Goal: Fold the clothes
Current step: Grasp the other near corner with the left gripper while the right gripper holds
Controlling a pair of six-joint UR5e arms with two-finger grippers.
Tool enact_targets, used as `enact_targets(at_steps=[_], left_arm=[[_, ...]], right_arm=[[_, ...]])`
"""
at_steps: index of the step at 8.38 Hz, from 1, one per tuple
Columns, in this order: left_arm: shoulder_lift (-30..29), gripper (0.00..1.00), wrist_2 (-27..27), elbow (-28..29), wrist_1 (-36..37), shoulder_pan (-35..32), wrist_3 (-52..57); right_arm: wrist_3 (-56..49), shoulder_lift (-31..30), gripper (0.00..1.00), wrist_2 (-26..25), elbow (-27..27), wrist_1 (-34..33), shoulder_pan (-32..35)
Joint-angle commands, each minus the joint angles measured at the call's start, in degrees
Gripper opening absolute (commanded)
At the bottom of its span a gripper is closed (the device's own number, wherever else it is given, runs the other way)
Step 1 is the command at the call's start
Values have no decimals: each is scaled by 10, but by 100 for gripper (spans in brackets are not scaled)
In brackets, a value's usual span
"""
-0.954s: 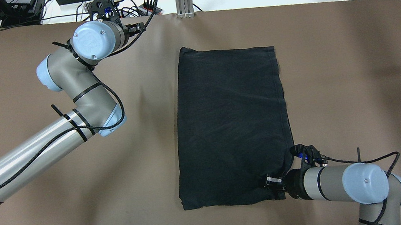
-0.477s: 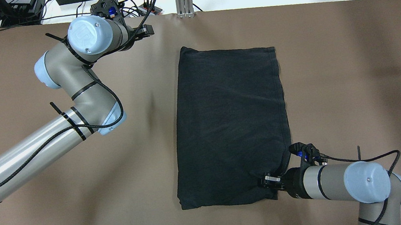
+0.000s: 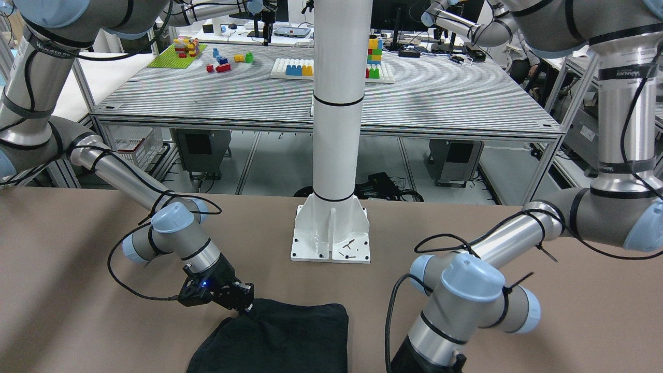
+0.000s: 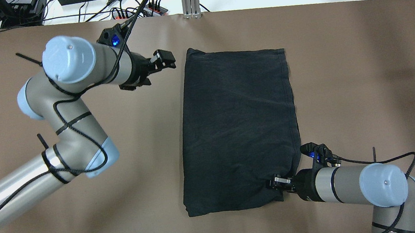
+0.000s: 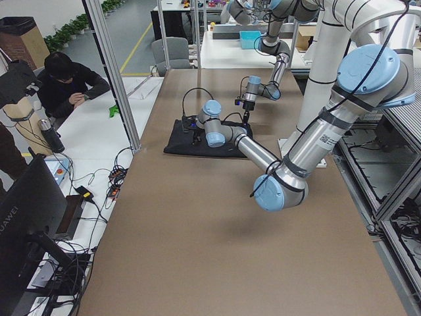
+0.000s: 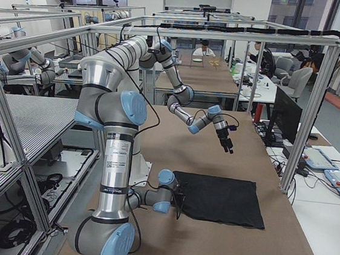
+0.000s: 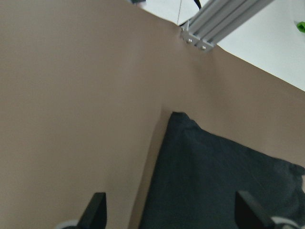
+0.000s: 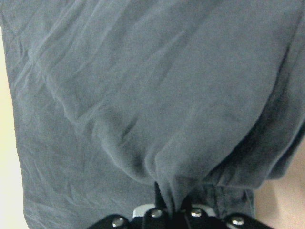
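- Overhead: the dark charcoal-black soft fabric garment [image 4: 239, 128] lies flat as a tall rectangle in the middle of the brown table [image 4: 368, 91]. The left gripper [image 4: 165, 60] has swung in from the cables at the far edge. It now hangs just beside the garment's far left corner without touching it. The right gripper [image 4: 277, 182] stays clamped on the near right corner, where the cloth puckers toward it, and the near hem has crept slightly inward.
- Front-facing: the right gripper, on this view's left, pinches that corner low over the tabletop, in front of the round white pillar [image 3: 336, 103]. The left gripper is cut off at the bottom edge.
- Exterior left: the garment lies far down the table, and a seated person [image 5: 66, 85] is off to the side. The jaws are too small to read here.
- Exterior right: the far arm's gripper hovers above the table beyond the garment, while the near arm's gripper sits low at the garment's corner.
- Left wrist: two dark fingertips [image 7: 97, 212] stand well apart, so this claw is open. The garment's corner lies ahead between them, with a grey aluminium post [image 7: 224, 19] beyond.
- Right wrist: the fabric gathers into a tight pleat running into the closed jaws, which grip the cloth.
- Judgement: one corner is secured. The left claw must still descend and close on its corner before any fold can be lifted.
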Motion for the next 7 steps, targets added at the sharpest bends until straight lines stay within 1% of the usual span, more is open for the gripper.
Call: enact_targets(at_steps=[1,2,3,4,5,6,7], left_arm=[[131,95,12,-147,-51,86,-78],[168,95,23,-159,-110,102,-93],[189,94,80,-174,-112,150,-107],[191,94,150,-170,-107,205,-106],[189,94,186,-170,-90,239,-106],[190,94,210,-169,-82,261,-106],[192,94,221,-166,-76,273,-106]], right_arm=[[-1,0,0,-6,16,1,5],[-1,0,0,-7,20,1,4],[-2,1,0,-7,21,1,4],[-5,1,0,-8,20,1,3],[-6,2,0,-16,20,1,1],[-9,2,0,-19,19,1,0],[-9,3,0,-19,20,1,-1]])
